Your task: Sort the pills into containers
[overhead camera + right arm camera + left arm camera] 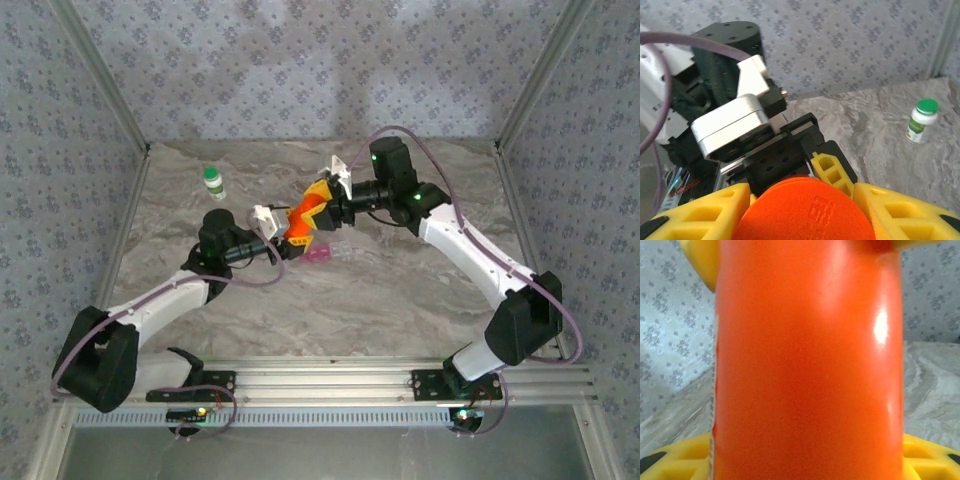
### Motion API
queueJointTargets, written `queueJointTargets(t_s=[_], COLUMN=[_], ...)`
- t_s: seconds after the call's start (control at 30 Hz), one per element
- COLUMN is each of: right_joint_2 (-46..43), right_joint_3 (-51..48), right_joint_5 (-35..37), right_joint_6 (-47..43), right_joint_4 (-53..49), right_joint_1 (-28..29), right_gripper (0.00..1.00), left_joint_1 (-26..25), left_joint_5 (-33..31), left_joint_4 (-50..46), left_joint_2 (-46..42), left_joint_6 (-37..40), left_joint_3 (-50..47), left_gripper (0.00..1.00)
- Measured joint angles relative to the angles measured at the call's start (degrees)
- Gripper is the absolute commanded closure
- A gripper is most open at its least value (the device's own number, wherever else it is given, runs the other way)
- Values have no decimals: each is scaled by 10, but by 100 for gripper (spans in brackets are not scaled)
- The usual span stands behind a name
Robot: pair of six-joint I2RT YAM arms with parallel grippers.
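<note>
An orange pill bottle hangs above the middle of the table between both arms. My left gripper is shut on its body, which stands close before the left wrist camera, with yellow fingers at its foot. My right gripper grips the bottle's other end; its yellow fingers press both sides of the round orange end face. The containers, a small pink and clear pill box, lie on the table just below the bottle. No loose pills are visible.
A white bottle with a green cap stands upright at the back left of the marbled table, also seen from the right wrist. Patterned walls enclose the back and sides.
</note>
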Motion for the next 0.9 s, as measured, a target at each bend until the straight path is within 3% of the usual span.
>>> queueJointTargets(t_s=[0.3,0.57,0.9], right_joint_2=[2,13,26], right_joint_3=[59,122,178], right_joint_5=[-76,-88,-91], right_joint_6=[-174,-315,-366], right_joint_4=[-138,-278,-355], right_joint_1=[-26,-34,-37], right_gripper=[100,100,100], left_joint_1=[-18,-25,-25], left_joint_5=[28,54,66], left_joint_4=[-15,-45,-83], left_joint_2=[-11,-18,-17], left_joint_6=[10,28,40], left_joint_3=[23,43,42], left_gripper=[100,100,100])
